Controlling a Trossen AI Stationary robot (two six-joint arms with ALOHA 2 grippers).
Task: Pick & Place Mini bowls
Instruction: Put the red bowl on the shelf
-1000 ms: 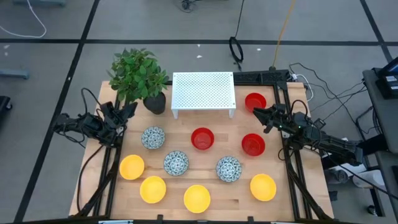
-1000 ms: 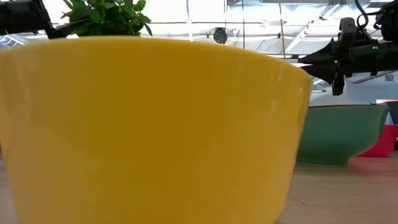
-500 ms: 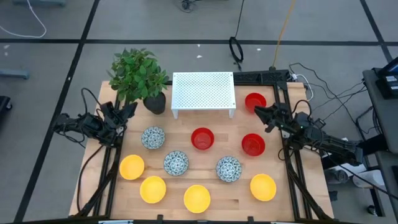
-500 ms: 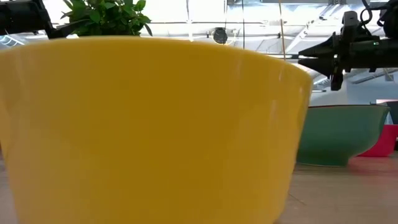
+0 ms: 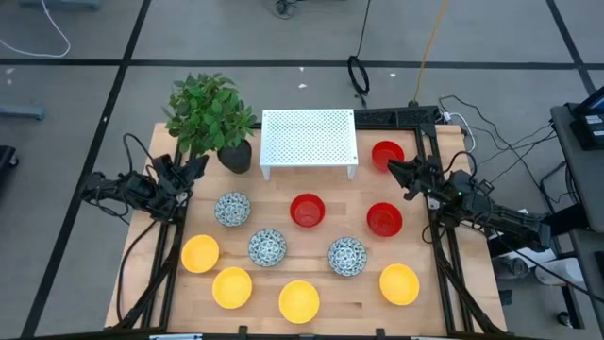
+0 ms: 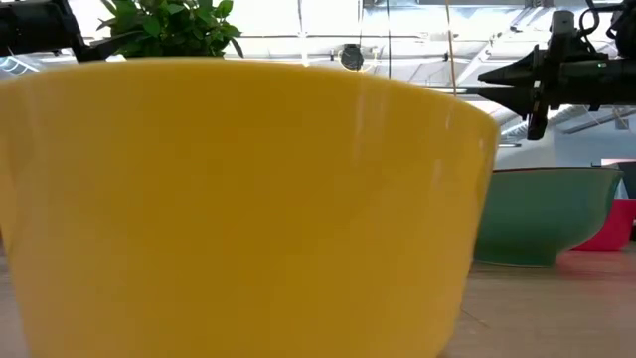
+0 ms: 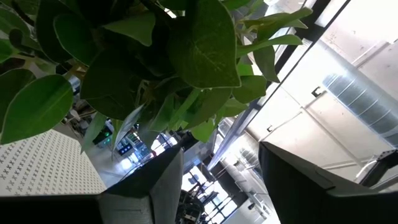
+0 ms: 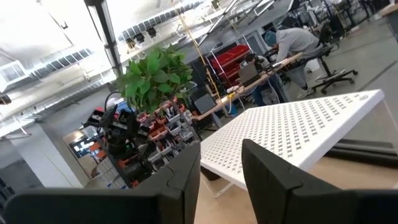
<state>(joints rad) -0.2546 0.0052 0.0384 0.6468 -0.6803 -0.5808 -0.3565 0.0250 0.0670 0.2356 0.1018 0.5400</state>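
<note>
Ten mini bowls stand upright on their bases on the wooden table. The three red ones (image 5: pixel 387 154) (image 5: pixel 307 210) (image 5: pixel 383 219) are toward the far right. The three speckled ones (image 5: pixel 232 209) (image 5: pixel 267 247) (image 5: pixel 347 256) sit mid-table. The four yellow ones (image 5: pixel 200 253) (image 5: pixel 232 287) (image 5: pixel 298 300) (image 5: pixel 399 283) line the near side. My right gripper (image 5: pixel 393 169) hovers open above the table beside the far red bowl. My left gripper (image 5: pixel 195 168) waits open at the left edge under the plant's leaves. One yellow bowl (image 6: pixel 238 199) fills the low view.
A white perforated rack (image 5: pixel 309 140) stands at the far middle, also in the right wrist view (image 8: pixel 298 137). A potted plant (image 5: pixel 209 115) stands left of it, its leaves (image 7: pixel 155 56) close before my left gripper. Bare wood lies between the bowls.
My right gripper has risen a little above the table, its fingers still pointing toward the table's left. Bowls and left arm have kept still.
</note>
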